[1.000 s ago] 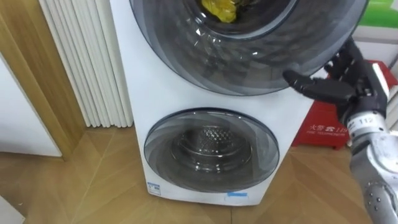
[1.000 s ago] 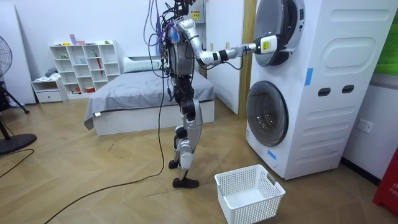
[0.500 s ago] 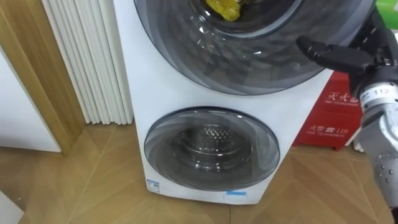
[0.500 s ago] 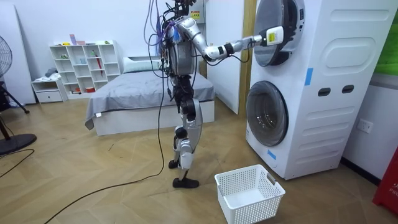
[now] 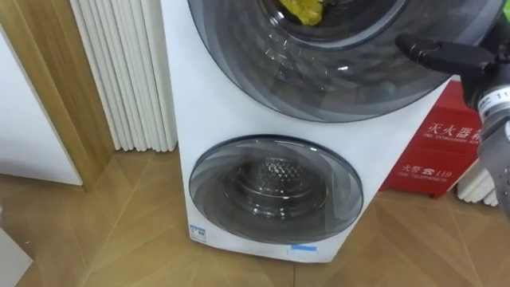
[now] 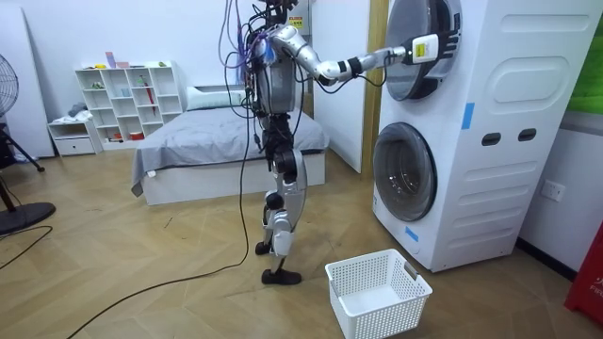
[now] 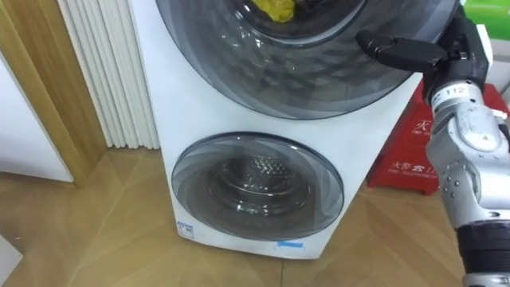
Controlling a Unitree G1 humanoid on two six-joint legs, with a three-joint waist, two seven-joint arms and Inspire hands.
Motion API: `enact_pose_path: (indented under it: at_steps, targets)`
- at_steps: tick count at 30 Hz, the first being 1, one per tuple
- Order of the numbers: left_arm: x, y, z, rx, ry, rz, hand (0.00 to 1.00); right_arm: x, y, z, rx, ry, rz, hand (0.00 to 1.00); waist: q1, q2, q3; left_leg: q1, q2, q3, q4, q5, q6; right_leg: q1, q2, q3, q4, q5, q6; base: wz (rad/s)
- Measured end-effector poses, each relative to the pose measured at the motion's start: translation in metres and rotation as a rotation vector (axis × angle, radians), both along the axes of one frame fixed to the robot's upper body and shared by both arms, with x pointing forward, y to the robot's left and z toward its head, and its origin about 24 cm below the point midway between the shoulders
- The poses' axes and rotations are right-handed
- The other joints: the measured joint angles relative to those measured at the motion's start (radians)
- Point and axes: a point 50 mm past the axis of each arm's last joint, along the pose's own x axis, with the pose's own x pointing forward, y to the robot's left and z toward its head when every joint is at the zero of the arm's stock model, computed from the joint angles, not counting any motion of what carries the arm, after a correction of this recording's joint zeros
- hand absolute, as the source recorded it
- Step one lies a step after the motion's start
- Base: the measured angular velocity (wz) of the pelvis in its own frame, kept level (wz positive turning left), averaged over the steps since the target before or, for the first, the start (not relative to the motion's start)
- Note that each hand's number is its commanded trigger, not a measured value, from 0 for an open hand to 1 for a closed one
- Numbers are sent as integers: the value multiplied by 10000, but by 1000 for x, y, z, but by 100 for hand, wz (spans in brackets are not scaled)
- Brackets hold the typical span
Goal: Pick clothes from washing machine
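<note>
Nothing is out yet: the right hand (image 7: 450, 49) rests at the upper door's (image 7: 303, 76) rim, its grip wide open, the yellow clothes (image 7: 275, 8) lie inside, and the laundry basket (image 6: 372, 318) is empty.

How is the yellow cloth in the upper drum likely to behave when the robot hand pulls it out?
The yellow cloth looks crumpled, so it is probably floppy and would hang from the grasp. It seems small against the upper door, so it is likely light.

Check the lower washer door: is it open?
No, the lower door sits closed, flush with the washing machine front.
</note>
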Motion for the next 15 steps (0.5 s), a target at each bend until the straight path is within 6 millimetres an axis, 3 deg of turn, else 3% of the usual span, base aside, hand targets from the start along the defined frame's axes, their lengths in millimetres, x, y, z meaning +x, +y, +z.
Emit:
enact_pose_path:
  at_steps: [6, 12, 15]
  targets:
    - [-4, 0, -1, -47, 180, 105, 0, -1, 8, 6, -487, -188, 141, 0, 44, 57, 21, -7, 5, 37, -4, 0, 0, -86, 14, 195, -11, 0, 0, -10]
    - [-5, -4, -3, -147, 310, -246, 0, -27, 36, 4, -1538, -997, 875, 0, 111, 274, 19, 126, 22, 260, -13, 0, 0, -173, 61, 625, 2, 10, -17, -29]
    - [-5, -6, -4, -160, 433, -451, 0, -49, 56, -11, -1313, -1319, 1608, 0, -29, 427, 16, 341, 43, 286, -46, -1, -2, 24, 72, 616, -2, 20, -33, -11]
